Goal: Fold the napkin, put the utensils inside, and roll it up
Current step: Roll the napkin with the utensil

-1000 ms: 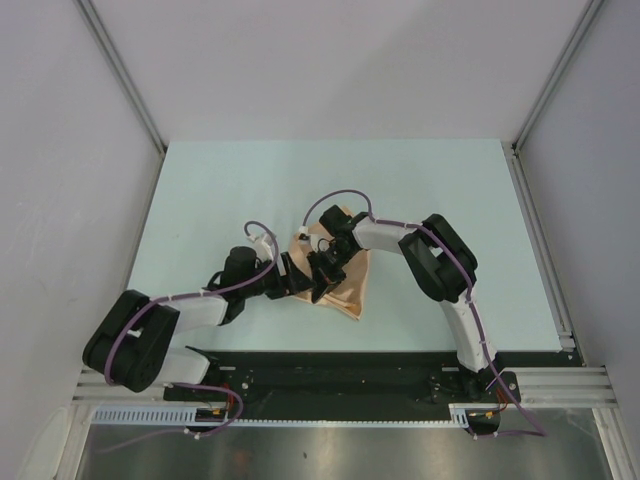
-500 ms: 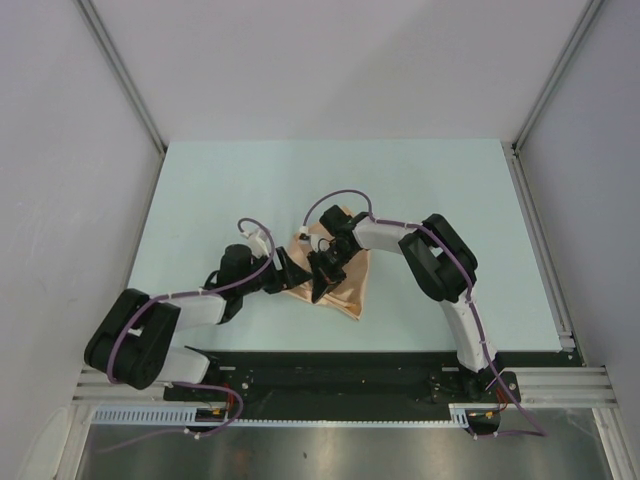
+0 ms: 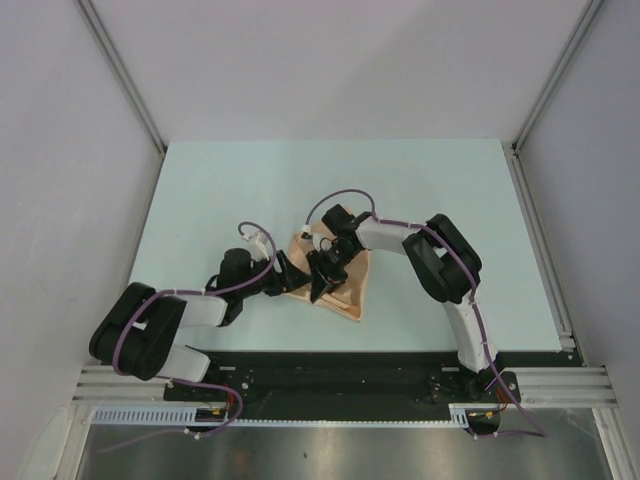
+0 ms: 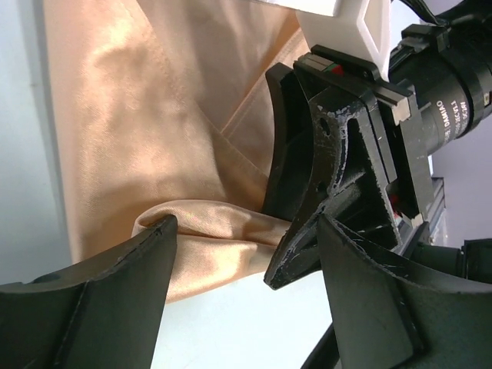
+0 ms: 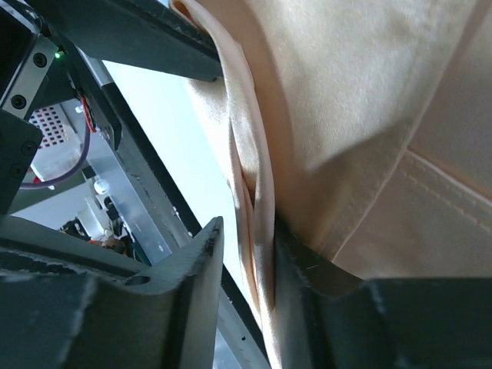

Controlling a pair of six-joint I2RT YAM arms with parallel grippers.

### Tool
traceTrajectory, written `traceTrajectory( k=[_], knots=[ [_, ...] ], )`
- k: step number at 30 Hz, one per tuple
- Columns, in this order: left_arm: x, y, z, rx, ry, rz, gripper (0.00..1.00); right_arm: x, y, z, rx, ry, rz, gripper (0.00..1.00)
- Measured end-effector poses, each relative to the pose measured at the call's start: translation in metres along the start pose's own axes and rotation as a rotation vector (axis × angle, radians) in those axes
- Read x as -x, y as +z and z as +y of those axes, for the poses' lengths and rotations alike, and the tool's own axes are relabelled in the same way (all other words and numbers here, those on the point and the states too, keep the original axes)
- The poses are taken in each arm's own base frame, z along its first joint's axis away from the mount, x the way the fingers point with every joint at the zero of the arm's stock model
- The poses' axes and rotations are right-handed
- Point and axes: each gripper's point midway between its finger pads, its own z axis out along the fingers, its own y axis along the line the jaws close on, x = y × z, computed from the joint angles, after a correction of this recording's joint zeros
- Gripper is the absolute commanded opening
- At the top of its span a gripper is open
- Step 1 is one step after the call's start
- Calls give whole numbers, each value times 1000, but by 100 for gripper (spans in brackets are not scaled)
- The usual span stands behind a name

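- At the near edge, both arm bases sit on a black rail (image 3: 330, 375). A purple cable (image 3: 345, 194) runs along each arm.
- The left gripper (image 3: 291, 278) lies low and reaches in from the left to the cloth's left border. Its jaws stand wide and grasp nothing. In the left wrist view a rounded bulge of cloth sits between its fingers (image 4: 100, 300) and touches that one.
- The right gripper (image 3: 318, 290) points down onto the middle of the cloth, just beside the left one. Its jaws are parted only narrowly. In the right wrist view a thin doubled edge of cloth stands in the slot, against one of the fingers (image 5: 338, 300), with a sliver of light beside the other.
- The napkin (image 3: 352, 292) is shiny peach-orange and folded to a rough four-sided shape, with a corner toward the near right. It lies mid-worktop, under and between the two grippers, and a stitched hem shows in the right wrist view.
- The lens barrel (image 4: 453, 84) of the right arm's camera carries white lettering, turned sideways and too small to read with any certainty.
- A green light (image 5: 58, 55) glows on a dark housing.
- Beyond lies the pale blue-green worktop (image 3: 430, 180), with white walls behind it.
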Motion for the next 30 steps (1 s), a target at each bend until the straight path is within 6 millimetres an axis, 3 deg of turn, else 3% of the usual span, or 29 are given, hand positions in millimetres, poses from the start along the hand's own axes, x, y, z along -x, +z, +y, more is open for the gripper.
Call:
traceTrajectory(
  k=[6,8,15,19,23,30],
  knots=[
    [-3,-1,-7,-40,9,13,77,-6,-10,-3,-51,-1,-27,46],
    [-4,-2,2,-9,1,12,77,-11,-19,-5,-76,-3,-41,48],
    [-3,-2,4,-9,0,9,77,-21,-45,-9,-130,-8,-105,53],
    [-2,-2,5,-8,-1,5,77,-24,-50,-6,-149,-44,-140,63],
    [-2,-3,5,-6,-3,3,77,-20,-59,2,-215,-142,-215,68],
    [-1,-4,7,1,-7,3,77,1,-60,18,-330,-363,-357,69]
  ],
)
